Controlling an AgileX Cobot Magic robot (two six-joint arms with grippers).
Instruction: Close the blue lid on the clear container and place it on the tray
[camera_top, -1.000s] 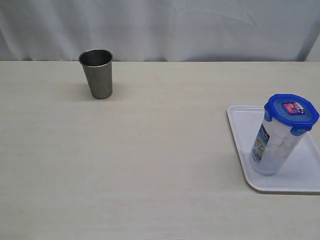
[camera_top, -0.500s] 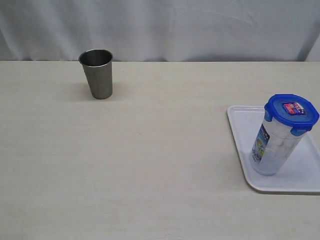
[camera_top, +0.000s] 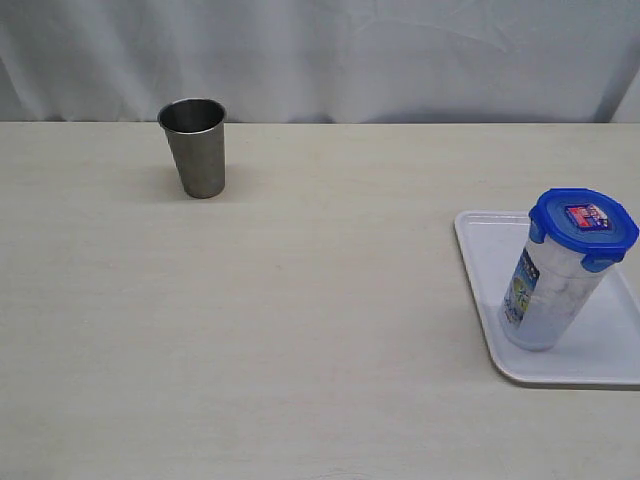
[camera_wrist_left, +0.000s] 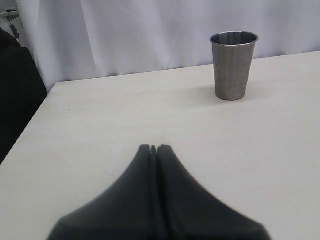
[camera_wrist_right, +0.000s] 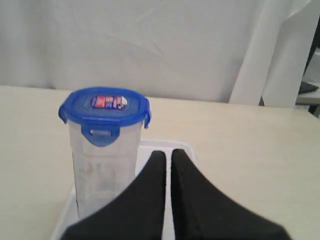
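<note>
Basically looks like the end of the job: the small rounded-square blue plastic lid (camera_top: 584, 222) sits on the tall, narrow translucent plastic container (camera_top: 545, 300), which stands on the flat white rectangular plastic tray (camera_top: 480, 240).

- Right pincer (camera_wrist_right: 168, 152): tips all but together with only a thin slit between them, holding nothing. The container is near, just ahead of the tips, not touching.
- Left pincer (camera_wrist_left: 154, 148): tips pressed together, empty. The tapered steel cup (camera_wrist_left: 233, 67) is well ahead of it; the container is not in its view.
- Container upright, long axis vertical, lid end up, base on the tray. The label faces the left-arm side.
- The lid flaps I can see look folded down, but I can't confirm the far ones.

My read: nothing left to grasp. Any next move only needs to keep both arms clear of the container; it's tall and narrow, so a nudge could tip it.
</note>
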